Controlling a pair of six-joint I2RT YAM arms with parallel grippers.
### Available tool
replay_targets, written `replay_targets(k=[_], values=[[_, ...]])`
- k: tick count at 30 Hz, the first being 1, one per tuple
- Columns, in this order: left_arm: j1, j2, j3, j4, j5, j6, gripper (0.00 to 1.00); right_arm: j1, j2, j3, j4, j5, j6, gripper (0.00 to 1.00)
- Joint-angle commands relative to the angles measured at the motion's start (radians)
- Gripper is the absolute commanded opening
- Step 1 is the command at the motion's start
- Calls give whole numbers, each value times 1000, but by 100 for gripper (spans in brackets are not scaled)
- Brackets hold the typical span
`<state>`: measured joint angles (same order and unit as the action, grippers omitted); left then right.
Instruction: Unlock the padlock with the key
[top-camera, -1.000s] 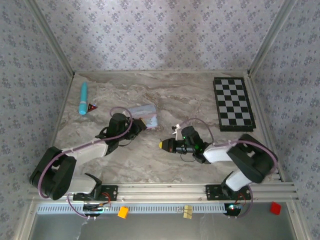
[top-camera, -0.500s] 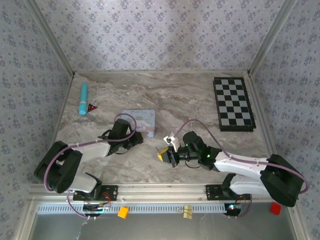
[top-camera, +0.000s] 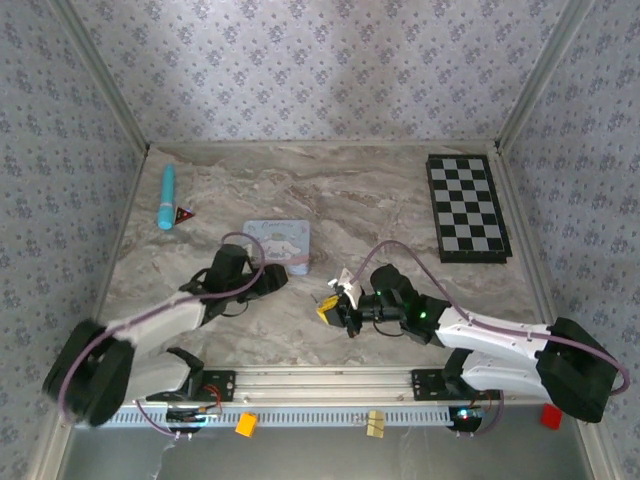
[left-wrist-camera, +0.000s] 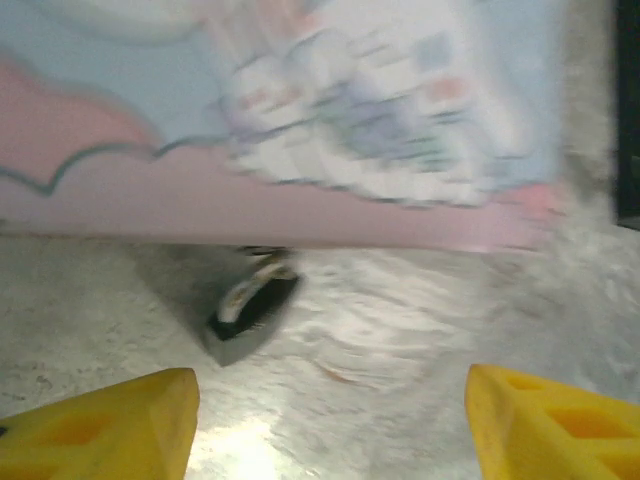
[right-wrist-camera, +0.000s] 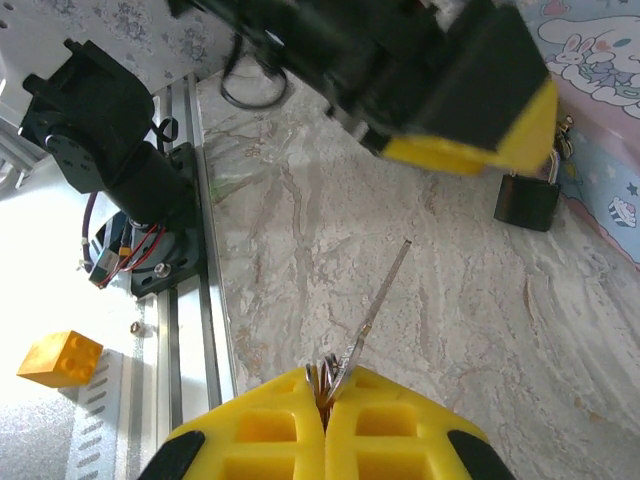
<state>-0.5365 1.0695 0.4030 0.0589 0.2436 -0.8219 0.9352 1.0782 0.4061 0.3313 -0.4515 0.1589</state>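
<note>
Padlock (right-wrist-camera: 527, 200): placed ahead of key (right-wrist-camera: 378, 300), off its blade's line; key is pinched by closed right gripper (right-wrist-camera: 325, 395). Left gripper (left-wrist-camera: 330, 420) is held apart, empty, nearer.

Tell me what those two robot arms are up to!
They are trying to open a tiny black padlock with a key. The right end effector is shut on the key. The left end effector is open, and the padlock sits loose beside the light-blue tin, not gripped. The key is not in the padlock yet.

Black padlock (right-wrist-camera: 527, 200) beside tin (right-wrist-camera: 600, 110); thin key (right-wrist-camera: 378, 298)
</note>
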Motion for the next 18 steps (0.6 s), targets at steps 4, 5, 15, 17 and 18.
replay_targets(k=[4,5,15,17,18], values=[[-5,-378,-48,-13,102,169,84,-21,-21,25,-13,-51,-50,0],[-6,-410,-51,6,139,177,86,-21,-23,33,-20,-62,-51,0],[-149,-327,25,80,370,332,87,-20,-37,93,-55,-128,-58,0],[-169,-282,46,97,388,343,87,-18,-38,99,-53,-136,-55,0],[-178,-261,55,106,395,347,86,-17,-39,100,-51,-137,-55,0]])
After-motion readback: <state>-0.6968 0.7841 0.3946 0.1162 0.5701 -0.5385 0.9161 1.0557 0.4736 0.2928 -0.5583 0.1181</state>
